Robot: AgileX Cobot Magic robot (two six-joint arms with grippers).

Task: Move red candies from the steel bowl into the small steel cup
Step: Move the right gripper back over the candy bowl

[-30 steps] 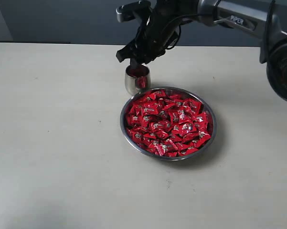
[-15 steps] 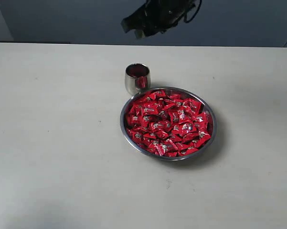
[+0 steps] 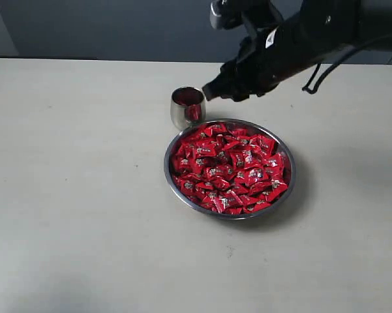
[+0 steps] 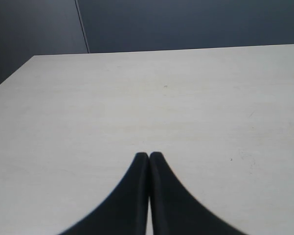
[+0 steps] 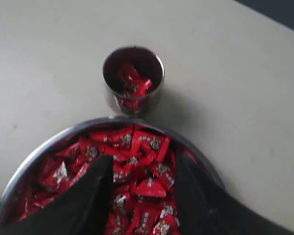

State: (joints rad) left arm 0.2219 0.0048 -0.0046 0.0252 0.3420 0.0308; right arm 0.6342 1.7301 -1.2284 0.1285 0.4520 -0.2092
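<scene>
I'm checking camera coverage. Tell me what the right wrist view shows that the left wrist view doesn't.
Right wrist view only: the cup holding a few red candies, the bowl full of them, and the open right gripper. Left wrist view only: the shut left gripper. Both: the pale table.

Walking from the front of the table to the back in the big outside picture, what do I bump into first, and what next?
steel bowl full of red candies → small steel cup
</scene>
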